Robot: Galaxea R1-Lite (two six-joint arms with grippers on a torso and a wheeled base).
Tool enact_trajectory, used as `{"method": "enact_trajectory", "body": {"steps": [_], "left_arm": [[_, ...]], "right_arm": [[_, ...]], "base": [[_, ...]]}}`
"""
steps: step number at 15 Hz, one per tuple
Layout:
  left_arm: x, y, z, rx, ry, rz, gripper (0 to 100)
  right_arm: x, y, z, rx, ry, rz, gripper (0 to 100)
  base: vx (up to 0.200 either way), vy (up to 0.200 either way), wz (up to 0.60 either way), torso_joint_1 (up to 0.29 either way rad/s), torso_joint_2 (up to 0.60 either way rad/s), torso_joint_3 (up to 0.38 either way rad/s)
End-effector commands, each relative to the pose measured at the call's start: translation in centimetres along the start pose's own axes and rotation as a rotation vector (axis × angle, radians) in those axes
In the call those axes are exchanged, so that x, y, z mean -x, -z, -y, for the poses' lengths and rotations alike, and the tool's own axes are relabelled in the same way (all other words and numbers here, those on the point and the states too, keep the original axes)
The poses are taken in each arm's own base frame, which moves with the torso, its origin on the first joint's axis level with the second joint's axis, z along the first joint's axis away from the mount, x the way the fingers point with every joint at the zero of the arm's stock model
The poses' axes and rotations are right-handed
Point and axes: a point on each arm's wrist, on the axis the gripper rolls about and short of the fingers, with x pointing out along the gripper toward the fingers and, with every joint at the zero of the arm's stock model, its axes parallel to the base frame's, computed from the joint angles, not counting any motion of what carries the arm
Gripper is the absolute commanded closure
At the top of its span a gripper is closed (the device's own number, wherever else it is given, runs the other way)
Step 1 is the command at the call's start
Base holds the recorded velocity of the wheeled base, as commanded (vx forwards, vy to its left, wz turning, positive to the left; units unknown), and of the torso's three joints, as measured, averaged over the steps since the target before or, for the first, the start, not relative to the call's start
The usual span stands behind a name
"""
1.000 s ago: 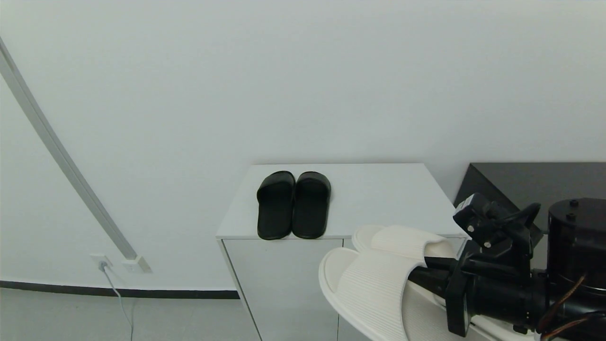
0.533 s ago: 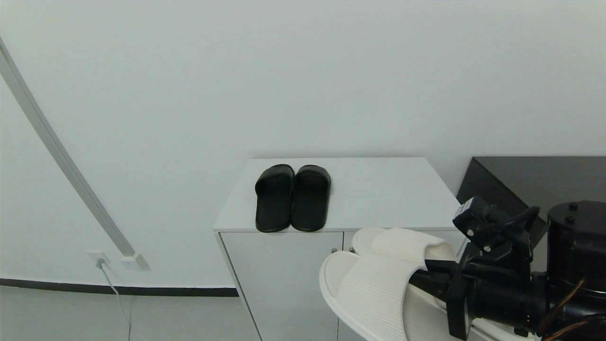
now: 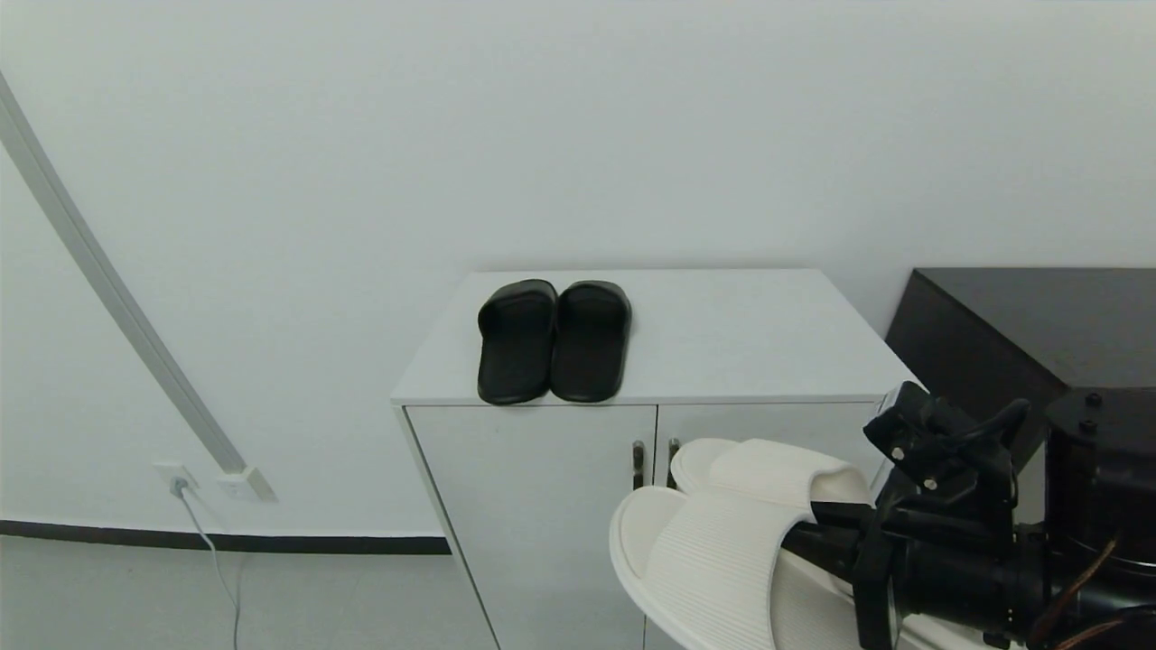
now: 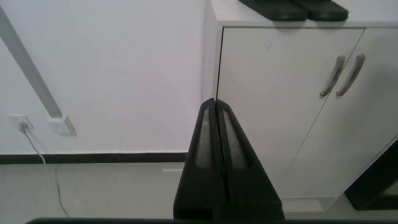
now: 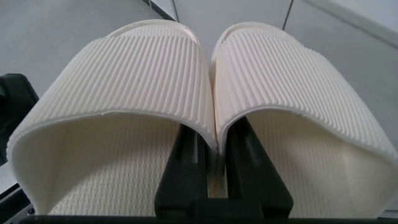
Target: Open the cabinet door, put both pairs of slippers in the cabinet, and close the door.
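Fingers (image 5: 186,165) of the right gripper (image 5: 215,146) are clamped on the white slippers (image 3: 722,542), one finger under each strap, pinching the touching inner walls together. The pair is held in front of the cabinet (image 3: 533,515), whose two doors are closed. Black slippers (image 3: 553,341) lie side by side on the cabinet top. The left gripper (image 4: 216,112) is empty, its fingers pressed together, facing the cabinet's left front edge.

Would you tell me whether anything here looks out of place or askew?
Nothing looks askew or damaged. The black slippers lie neatly paired at the front edge of the cabinet top; the right gripper holds the white slippers.
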Motion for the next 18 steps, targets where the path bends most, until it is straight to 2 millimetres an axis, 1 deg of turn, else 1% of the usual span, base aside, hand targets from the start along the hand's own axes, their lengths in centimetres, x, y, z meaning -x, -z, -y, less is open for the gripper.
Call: {"method": "enact_trajectory", "body": {"steps": [1,9,18], "left_arm": [[0.0,0.02,0.0,0.0,0.0,-0.001,0],[0.0,0.0,0.0,0.0,-0.001,0.0,0],[0.0,0.0,0.0,0.0,-0.001,0.0,0]], "right_arm": [[-0.02,0.12,-0.05,0.003,-0.003,-0.004,100],[0.05,0.39,-0.23,0.004,-0.01,-0.012,100],[0.14,0.92,-0.53,0.009,-0.023,-0.018,100]], "base": [[0.0,0.0,0.0,-0.232,0.54,0.33],[0.0,0.0,0.0,-0.21,0.53,0.316],[0.0,0.0,0.0,-0.15,0.48,0.326]]}}
